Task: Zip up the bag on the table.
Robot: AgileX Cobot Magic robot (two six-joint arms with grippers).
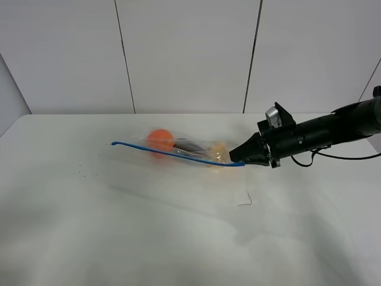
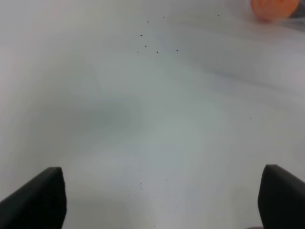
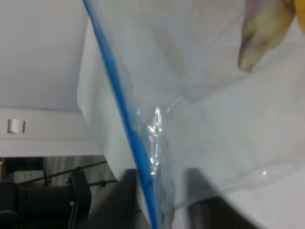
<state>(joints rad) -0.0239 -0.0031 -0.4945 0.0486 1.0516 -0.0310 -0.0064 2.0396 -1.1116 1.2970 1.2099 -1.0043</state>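
Note:
The clear bag [image 1: 178, 149] lies on the white table [image 1: 119, 232], with its blue zip strip [image 1: 172, 153] along the near edge. Orange [image 1: 160, 139], purple [image 1: 189, 145] and yellow [image 1: 218, 150] produce show through it. My right gripper [image 1: 239, 158] is shut on the right end of the strip. In the right wrist view the strip [image 3: 119, 105] runs down between the dark fingers [image 3: 126, 195] of that gripper [image 3: 155, 202]. My left gripper [image 2: 159, 198] is open over bare table, with the orange produce [image 2: 274, 8] far ahead. The left arm is not in the exterior view.
A small bent wire scrap [image 1: 245, 201] lies on the table in front of the right gripper. Dark specks [image 1: 89, 165] dot the table left of the bag and also show in the left wrist view [image 2: 152, 45]. A white panelled wall [image 1: 190, 53] stands behind the table.

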